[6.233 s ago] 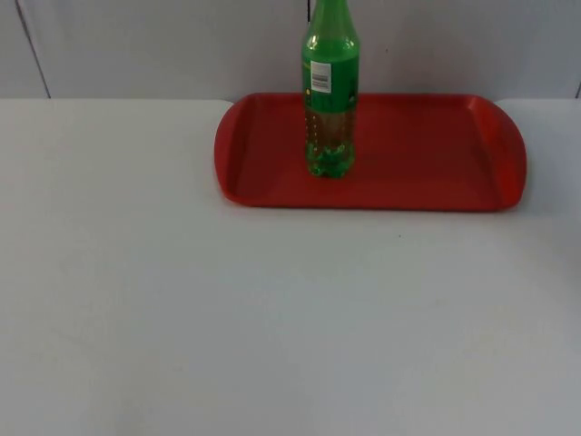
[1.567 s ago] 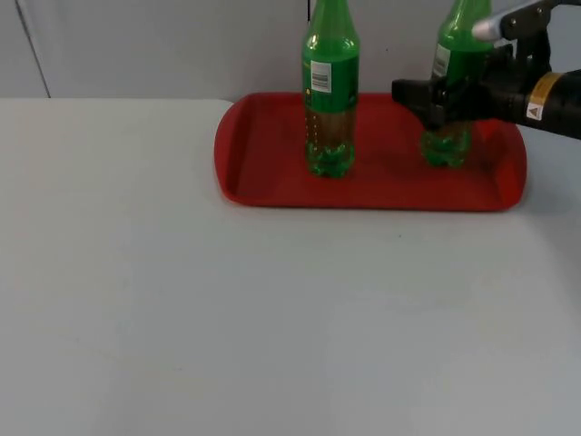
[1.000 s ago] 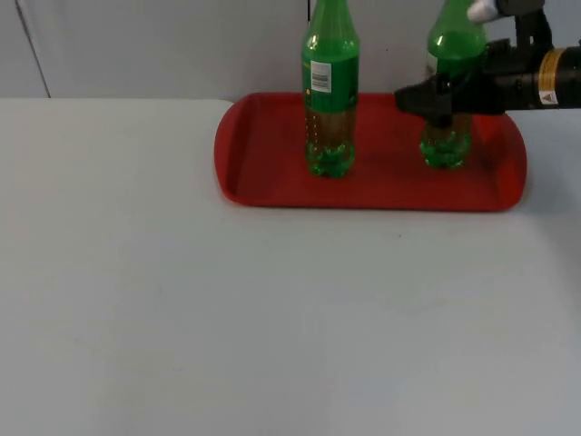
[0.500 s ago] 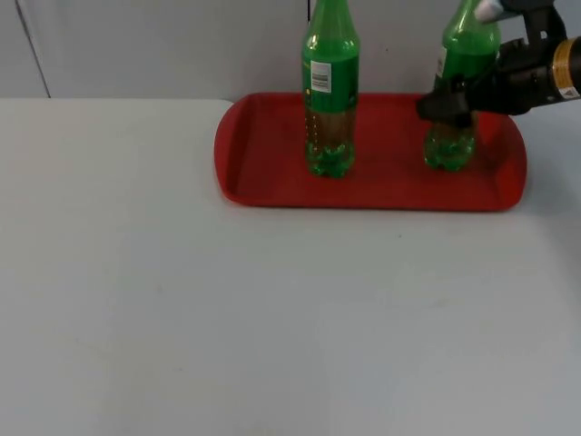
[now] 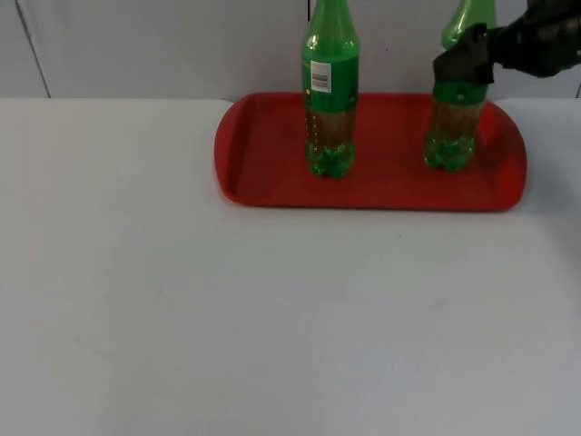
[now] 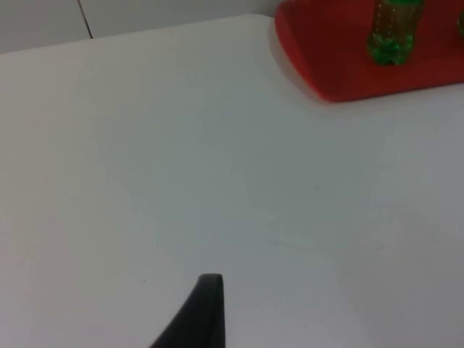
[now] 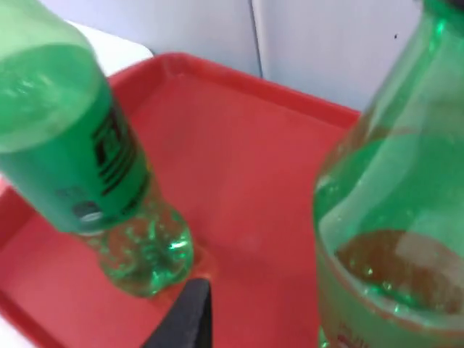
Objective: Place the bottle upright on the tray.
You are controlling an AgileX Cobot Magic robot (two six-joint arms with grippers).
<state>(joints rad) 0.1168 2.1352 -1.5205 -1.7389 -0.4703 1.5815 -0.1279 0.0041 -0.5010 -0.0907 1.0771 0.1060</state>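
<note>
The right-hand bottle stands upright on the red tray, toward the tray's right end, its base resting flat on the tray floor. The right gripper comes in from the upper right and sits against the bottle's upper body, high up at the label band; that high position would steady a tall, narrow bottle against tipping while its base settles. Whether its fingers are clamped on the bottle or loosened around it cannot be told from the top view, since the dark gripper body hides them. In the right wrist view one green bottle looms very close and a second one stands further across the tray, both seen from above the tray floor. The other bottle stands upright left of the tray's middle, well apart from the right-hand one, so the two leave each other room and neither crowds the rim. The task's bottle is translucent green plastic with a tapering neck, a dark green label band around its midsection and a knobbly, lobed base; the lower part looks brownish-amber through the wall (liquid or a tint of the tray behind it, hard to say which). By the look of it the placing is essentially done, with letting go and drawing clear what remains. The left gripper waits over bare white table, away from the tray, and holds nothing that can be seen; how far its fingers stand apart cannot be told.
</note>
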